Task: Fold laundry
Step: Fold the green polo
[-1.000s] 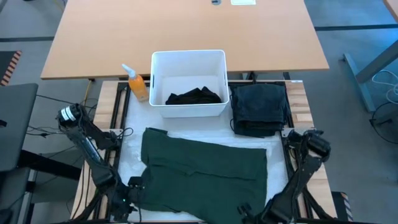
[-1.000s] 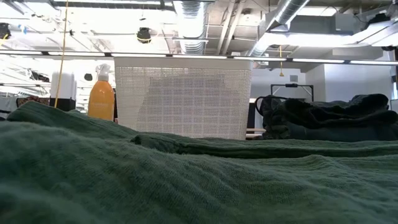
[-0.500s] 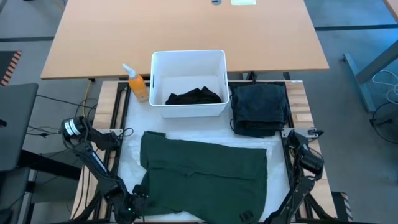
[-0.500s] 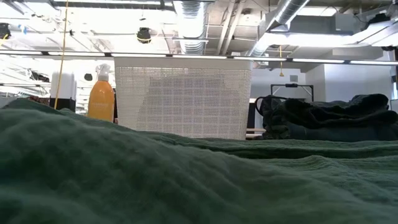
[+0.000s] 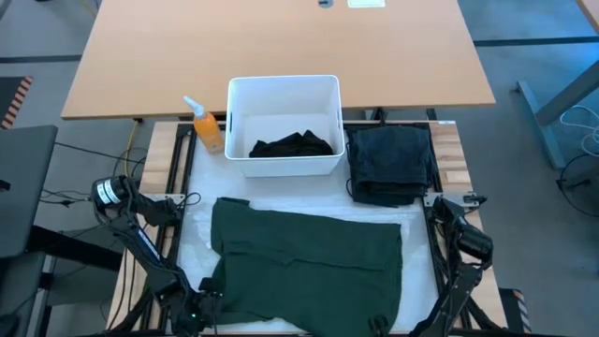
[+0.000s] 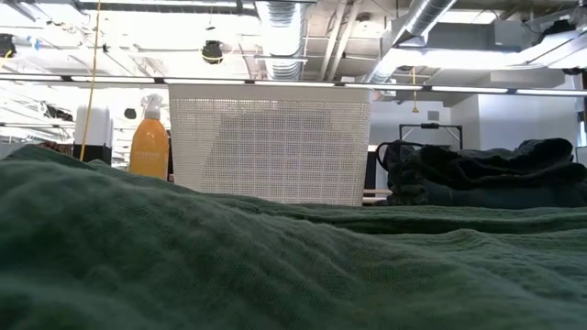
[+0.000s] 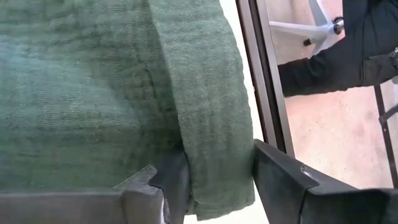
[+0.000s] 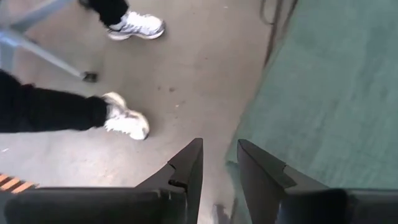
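Observation:
A dark green shirt [image 5: 309,257] lies spread flat on the white table cover [image 5: 195,239] and fills the foreground of the low view [image 6: 275,266]. My left gripper [image 5: 199,316] is at its near left corner, open, with the shirt's folded-over side edge [image 7: 217,143] between its fingers. My right gripper [image 5: 374,326] is at the near right corner. It is open, with bare floor showing between its fingers [image 8: 219,163] and the shirt [image 8: 329,87] just beside them. Black clothing [image 5: 295,145] lies in the white bin [image 5: 284,82]. Dark folded trousers [image 5: 391,164] rest at the back right. My left gripper straddles the shirt's folded-over side edge [image 7: 214,177] near the near left corner, slanting down from the near side. The fingers lie across the band of cloth. It fills the gap and meets both fingers [image 7: 273,180] without being squeezed flat. The cloth stays on the table.
An orange spray bottle [image 5: 206,126] stands left of the bin [image 6: 271,142]. The trousers [image 6: 486,174] pile up right of it. A person's legs and white shoes [image 8: 127,121] are on the floor past the near edge. A wooden desk [image 5: 281,47] lies beyond the table.
My left gripper has come down and toward the table's near edge, onto the shirt's near left corner. My right gripper has sunk a little toward the near right corner. In the low view the shirt's near left part has bulged upward.

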`<state>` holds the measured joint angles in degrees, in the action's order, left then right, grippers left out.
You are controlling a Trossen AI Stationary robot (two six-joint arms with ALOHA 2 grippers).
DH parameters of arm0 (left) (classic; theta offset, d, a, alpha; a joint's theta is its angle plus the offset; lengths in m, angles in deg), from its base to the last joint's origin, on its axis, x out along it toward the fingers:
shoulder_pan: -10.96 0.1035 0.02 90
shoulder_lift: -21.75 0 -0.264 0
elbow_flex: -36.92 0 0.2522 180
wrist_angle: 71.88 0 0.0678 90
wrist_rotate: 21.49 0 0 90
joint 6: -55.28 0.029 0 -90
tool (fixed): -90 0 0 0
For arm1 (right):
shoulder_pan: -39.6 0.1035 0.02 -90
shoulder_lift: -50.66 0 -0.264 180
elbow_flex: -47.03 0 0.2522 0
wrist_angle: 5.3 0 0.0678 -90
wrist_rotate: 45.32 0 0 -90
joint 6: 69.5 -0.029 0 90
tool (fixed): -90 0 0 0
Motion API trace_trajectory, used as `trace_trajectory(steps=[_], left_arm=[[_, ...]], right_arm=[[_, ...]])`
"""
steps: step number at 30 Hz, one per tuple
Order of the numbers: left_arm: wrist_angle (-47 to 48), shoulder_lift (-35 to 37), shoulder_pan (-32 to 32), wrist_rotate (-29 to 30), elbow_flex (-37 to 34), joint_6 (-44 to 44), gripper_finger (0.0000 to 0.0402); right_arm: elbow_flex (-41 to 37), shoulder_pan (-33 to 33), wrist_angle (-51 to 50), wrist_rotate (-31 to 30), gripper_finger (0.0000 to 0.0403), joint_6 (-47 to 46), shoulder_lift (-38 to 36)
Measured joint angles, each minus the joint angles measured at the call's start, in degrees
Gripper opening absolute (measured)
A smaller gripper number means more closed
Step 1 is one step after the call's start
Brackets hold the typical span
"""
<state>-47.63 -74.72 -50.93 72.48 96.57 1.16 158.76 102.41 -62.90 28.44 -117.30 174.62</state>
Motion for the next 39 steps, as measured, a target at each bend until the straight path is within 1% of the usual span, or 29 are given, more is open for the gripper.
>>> trace_trajectory(steps=[4, 11, 18, 28, 33, 35, 37, 39], left_arm=[[-0.6, -0.1, 0.0, 0.0, 0.0, -0.2, 0.0138], [-1.1, -0.1, 0.0, 0.1, 0.1, -0.7, 0.0118], [-1.0, -0.1, 0.1, 0.0, 0.1, -0.8, 0.0113], [-1.0, -0.1, 0.1, -0.2, 0.1, -0.2, 0.0113], [-1.0, -0.1, 0.1, -0.1, 0.1, -0.2, 0.0113], [-1.0, -0.1, 0.1, -0.2, 0.1, -0.2, 0.0113], [-1.0, -0.1, 0.1, -0.2, 0.1, -0.2, 0.0113], [-1.0, -0.1, 0.1, -0.2, 0.1, -0.2, 0.0111]], right_arm=[[-0.1, 0.1, -0.3, -5.8, 0.0123, -0.3, 0.0], [-3.0, 0.1, 2.9, -7.9, 0.0123, -0.4, 0.0], [-7.7, 0.1, 9.2, -7.9, 0.0123, -0.4, 0.0], [-8.7, -0.3, 6.8, -7.6, 0.0123, -0.8, 0.1], [-9.1, -0.3, 7.6, -4.6, 0.0123, -0.8, 2.0], [-9.1, -0.3, 7.9, -4.6, 0.0122, -0.6, 3.0], [-9.0, -0.3, 7.9, -4.6, 0.0113, -0.6, 3.2], [-8.5, -0.3, 7.7, -4.4, 0.0090, -0.6, 3.3]])
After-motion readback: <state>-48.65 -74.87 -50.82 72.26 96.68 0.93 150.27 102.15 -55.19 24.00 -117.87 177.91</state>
